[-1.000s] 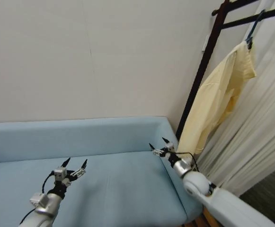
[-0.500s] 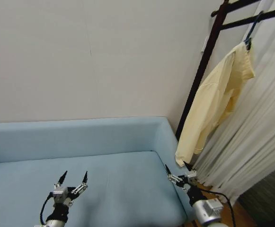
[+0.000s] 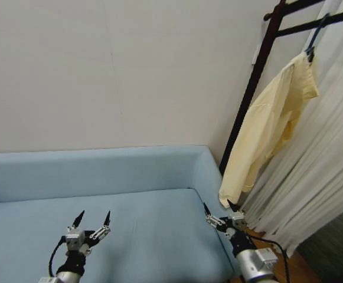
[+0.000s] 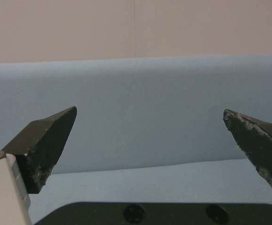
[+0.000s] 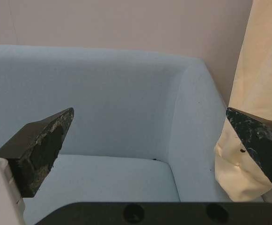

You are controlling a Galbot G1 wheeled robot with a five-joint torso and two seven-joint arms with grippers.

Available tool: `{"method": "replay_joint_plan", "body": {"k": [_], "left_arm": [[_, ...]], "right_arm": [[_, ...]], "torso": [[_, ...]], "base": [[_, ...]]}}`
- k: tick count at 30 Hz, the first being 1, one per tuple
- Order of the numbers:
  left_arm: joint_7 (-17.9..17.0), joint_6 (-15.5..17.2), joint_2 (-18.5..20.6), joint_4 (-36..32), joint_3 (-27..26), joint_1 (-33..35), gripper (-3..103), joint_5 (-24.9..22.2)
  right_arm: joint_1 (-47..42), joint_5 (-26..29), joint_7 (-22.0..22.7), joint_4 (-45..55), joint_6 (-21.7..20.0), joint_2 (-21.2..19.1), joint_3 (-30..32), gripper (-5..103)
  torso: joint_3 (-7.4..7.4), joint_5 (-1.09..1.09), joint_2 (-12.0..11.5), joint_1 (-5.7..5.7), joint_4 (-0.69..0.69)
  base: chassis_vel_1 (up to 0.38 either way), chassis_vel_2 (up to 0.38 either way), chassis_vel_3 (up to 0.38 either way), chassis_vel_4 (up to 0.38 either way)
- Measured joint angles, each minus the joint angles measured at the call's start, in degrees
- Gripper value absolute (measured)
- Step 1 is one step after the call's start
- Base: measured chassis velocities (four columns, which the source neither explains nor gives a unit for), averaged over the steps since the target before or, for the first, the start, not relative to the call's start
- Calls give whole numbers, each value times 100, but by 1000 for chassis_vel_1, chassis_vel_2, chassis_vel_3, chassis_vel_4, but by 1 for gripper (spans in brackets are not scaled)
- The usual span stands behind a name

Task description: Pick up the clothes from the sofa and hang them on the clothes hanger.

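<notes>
A pale yellow shirt [image 3: 271, 124] hangs from a blue hanger [image 3: 314, 35] on the dark wooden clothes rack [image 3: 251, 88] right of the sofa; its lower hem [image 5: 248, 154] shows in the right wrist view. The light blue sofa [image 3: 136, 230] carries no clothes on its seat. My left gripper [image 3: 92, 223] hovers open low over the seat's left part. My right gripper [image 3: 219, 213] is open above the sofa's right arm, a little below and left of the shirt's hem, holding nothing. Both wrist views show wide-spread black fingertips [image 4: 47, 145] [image 5: 37, 145] facing the sofa back.
A plain cream wall [image 3: 118, 76] rises behind the sofa. White sheer curtains [image 3: 319, 171] hang right of the rack, and dark carpet [image 3: 336, 242] lies in the lower right corner. The sofa arm [image 3: 212, 188] stands close to the rack's post.
One second ago my right arm reached up toward the shirt's hem; it has since drawn back toward me. The left gripper drew back slightly. The shirt stays hanging.
</notes>
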Motion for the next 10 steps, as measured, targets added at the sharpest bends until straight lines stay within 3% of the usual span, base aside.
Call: {"method": "replay_joint_plan", "body": {"k": [10], "left_arm": [[-3,1,6,8,0,-5,100,-11]], "right_arm": [[19,20,5,-17,11,-17,-18,100]], "torso": [[0,0,-1,0,0]], "base": [[0,0,0,0]]}}
